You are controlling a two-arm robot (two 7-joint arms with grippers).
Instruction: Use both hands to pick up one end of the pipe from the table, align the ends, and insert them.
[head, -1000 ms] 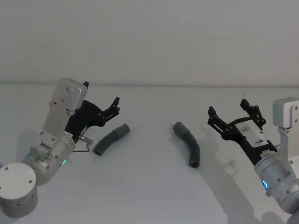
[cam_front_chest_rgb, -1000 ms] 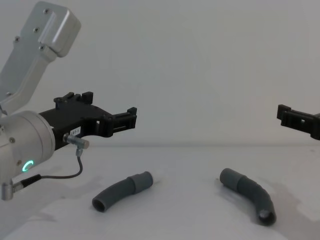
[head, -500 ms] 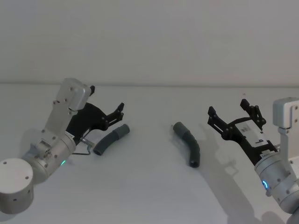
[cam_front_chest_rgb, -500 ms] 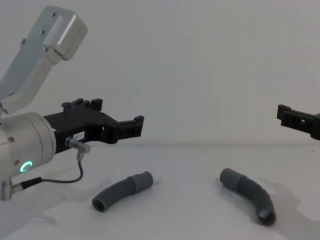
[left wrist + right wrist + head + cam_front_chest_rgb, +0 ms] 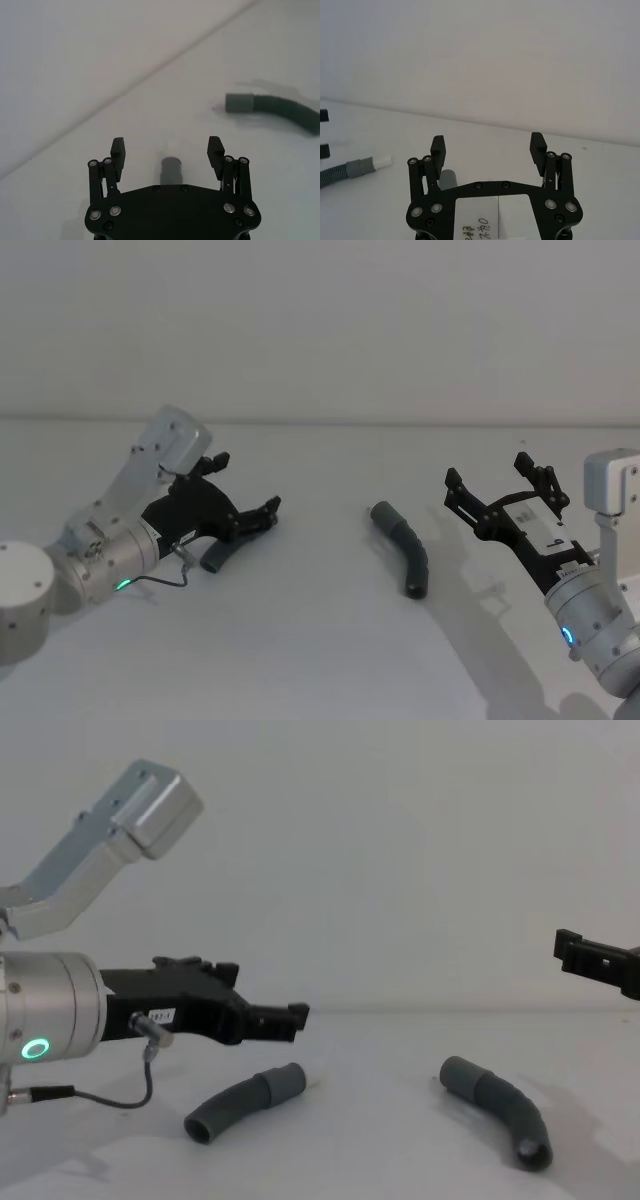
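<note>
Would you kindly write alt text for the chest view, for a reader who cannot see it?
The left gripper reaches in from the left and hovers above the cuffed end of a curved grey hose piece on the white table. A second hose piece lies to the right, with the right gripper high at the right edge.

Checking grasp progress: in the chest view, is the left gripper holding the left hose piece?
No, the left gripper hangs open above the left hose piece, which lies on the table, a clear gap between them.
</note>
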